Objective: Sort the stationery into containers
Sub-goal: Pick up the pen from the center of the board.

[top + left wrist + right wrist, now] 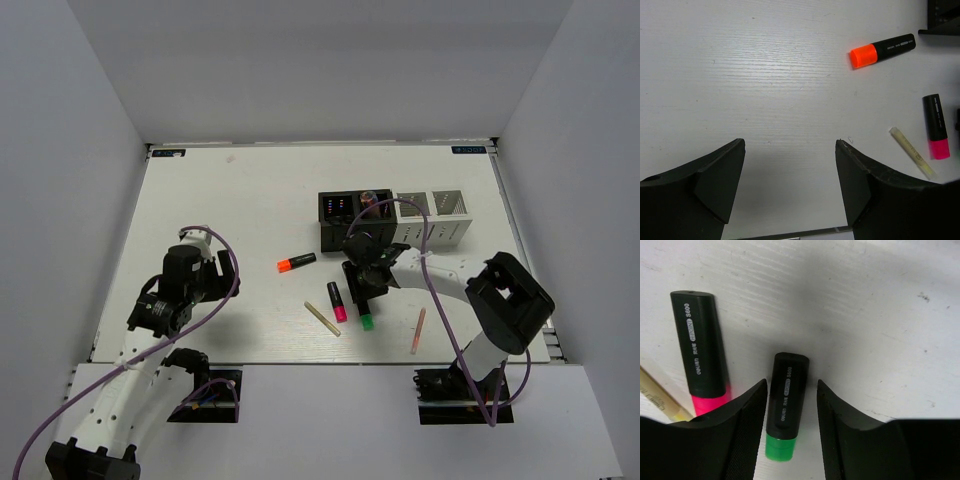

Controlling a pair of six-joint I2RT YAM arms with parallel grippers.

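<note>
- Top view: green-capped highlighter [365, 318] lies on the table [230, 200] in front of the row of mesh cups [340, 237]. Its long axis runs away from the cups, with the cap at the end farthest from them.
- Its black body is mostly hidden under the right gripper [362, 290].
- Pink-capped highlighter [336, 301] lies just beside it, nearly parallel, cap also away from the cups. Left gripper [222, 272] is well apart from the cups.
- Left wrist view: left gripper [790, 145] jaws are spread, nothing between them. Orange-capped highlighter [882, 51] lies near the cups' corner [942, 20], cap pointing away from it.
- Right wrist view: right gripper [791, 387] straddles the green-capped highlighter [785, 405], not clamped, with a sliver of table showing at one finger. Black body with printed label, green cap toward the wrist.
</note>
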